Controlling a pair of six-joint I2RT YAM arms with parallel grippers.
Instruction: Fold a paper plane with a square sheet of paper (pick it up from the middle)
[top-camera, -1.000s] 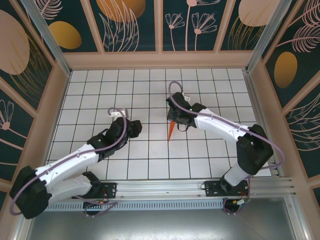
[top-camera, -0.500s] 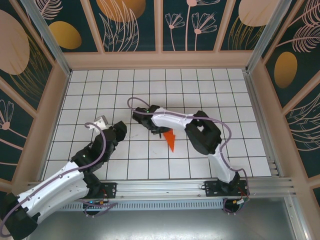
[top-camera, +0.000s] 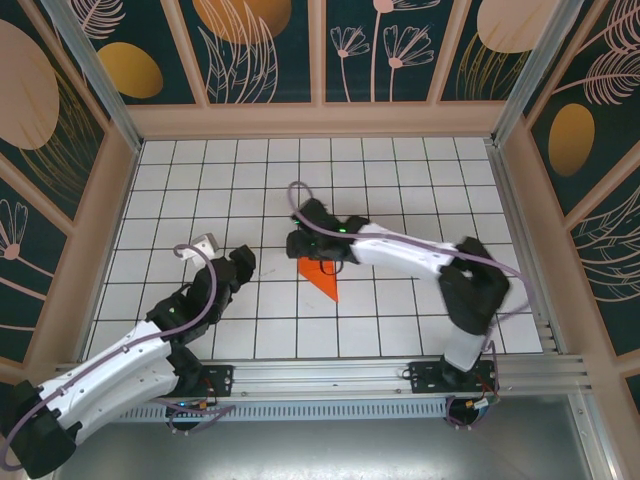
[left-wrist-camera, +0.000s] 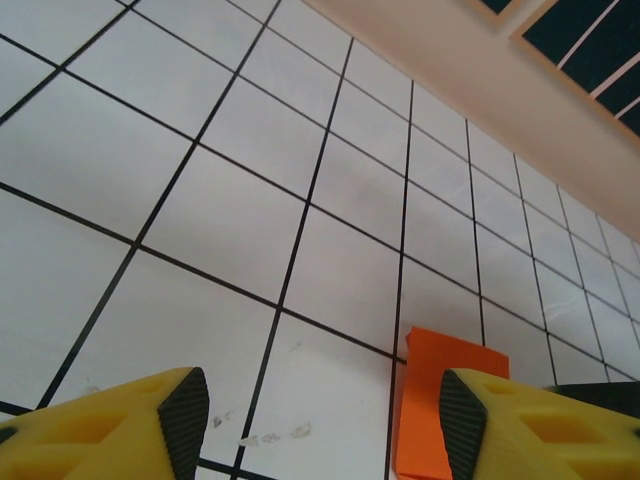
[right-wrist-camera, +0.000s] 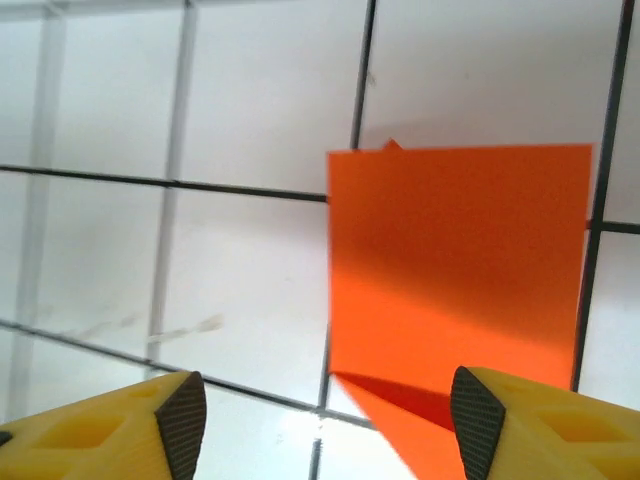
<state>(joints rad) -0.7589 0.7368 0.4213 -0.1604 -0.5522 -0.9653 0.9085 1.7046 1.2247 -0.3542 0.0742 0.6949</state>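
Along the left edge, wooden wall (top-camera: 95, 250). Beside it, white tiled table (top-camera: 180, 190), with free room out to the far left corner.

Left of centre, left gripper (top-camera: 243, 262) (left-wrist-camera: 320, 410) above the tiles. Yellow fingers (left-wrist-camera: 185, 415) spread wide, nothing between them, nothing held.

Just right of that and apart from it, near the middle of the table, paper plane (top-camera: 320, 278): orange, folded, flat on the tiles, narrowing to a point. Long axis diagonal, with the blunt end at far left and the tip at near right. In the left wrist view, same paper plane (left-wrist-camera: 440, 395) showing a square-cut end just right of a tile line.

Over the blunt end, right gripper (top-camera: 303, 245) (right-wrist-camera: 320, 420), pincer wide open, gripping nothing. From the right wrist, paper plane (right-wrist-camera: 460, 270) lying flat below, straight-edged, with a shadowed fold toward its lower part. Contact between fingertips and paper: cannot tell.

Right of the tip, right arm (top-camera: 420, 255) stretched across the tiles, then open tiles to the right wall (top-camera: 520, 230). On the far side, several free rows. On the near side, a couple of rows, then the metal rail (top-camera: 330, 375).
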